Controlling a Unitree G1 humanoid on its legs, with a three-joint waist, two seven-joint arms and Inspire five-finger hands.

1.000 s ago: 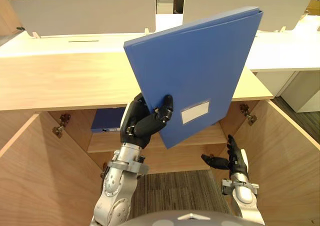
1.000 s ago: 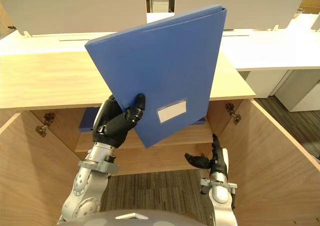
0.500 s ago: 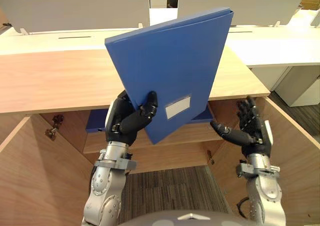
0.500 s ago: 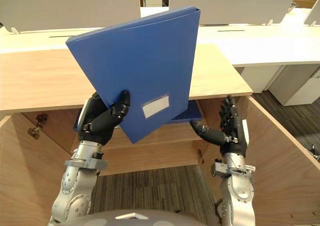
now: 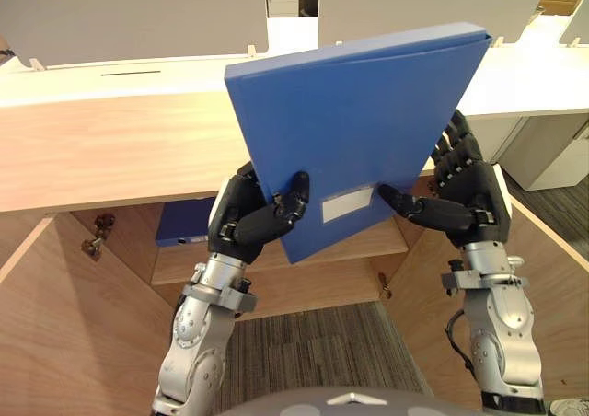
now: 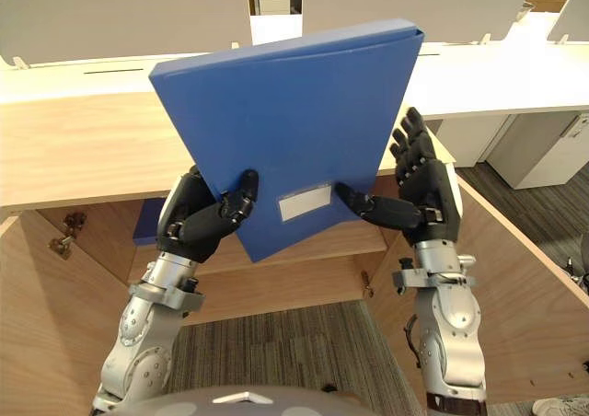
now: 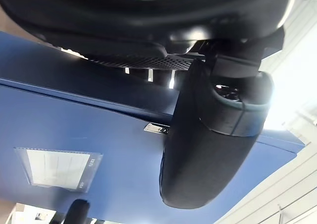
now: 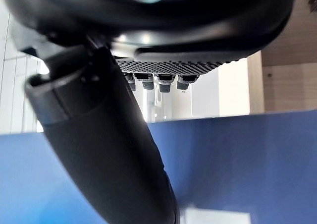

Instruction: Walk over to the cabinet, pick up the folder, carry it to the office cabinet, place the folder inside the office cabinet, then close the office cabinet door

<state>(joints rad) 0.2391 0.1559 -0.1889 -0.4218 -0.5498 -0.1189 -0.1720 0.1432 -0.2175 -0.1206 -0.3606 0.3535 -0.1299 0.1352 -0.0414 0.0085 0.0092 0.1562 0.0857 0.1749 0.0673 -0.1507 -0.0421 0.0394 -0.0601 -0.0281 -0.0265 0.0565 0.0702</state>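
Note:
The blue folder (image 5: 359,121) with a white label (image 5: 347,204) stands tilted in the air before the open wooden cabinet (image 5: 110,149). My left hand (image 5: 244,223) is shut on its lower left corner, thumb (image 7: 208,144) across the front face (image 7: 99,184). At the folder's right edge is my right hand (image 6: 419,181). Its thumb (image 8: 109,149) lies on the blue face (image 8: 237,159) beside the label, and its straight fingers (image 5: 456,149) reach up behind that edge.
Inside the cabinet, a second blue folder (image 5: 182,225) lies on the shelf (image 5: 184,264). Both cabinet doors hang open, one at the left (image 5: 55,324) and one at the right (image 5: 552,278). White desks with partitions (image 5: 138,20) stand behind. Grey carpet (image 5: 304,342) lies below.
My right hand has risen from low by the right door to the folder's right edge and set its thumb on the front. The folder has swung a little to the right.

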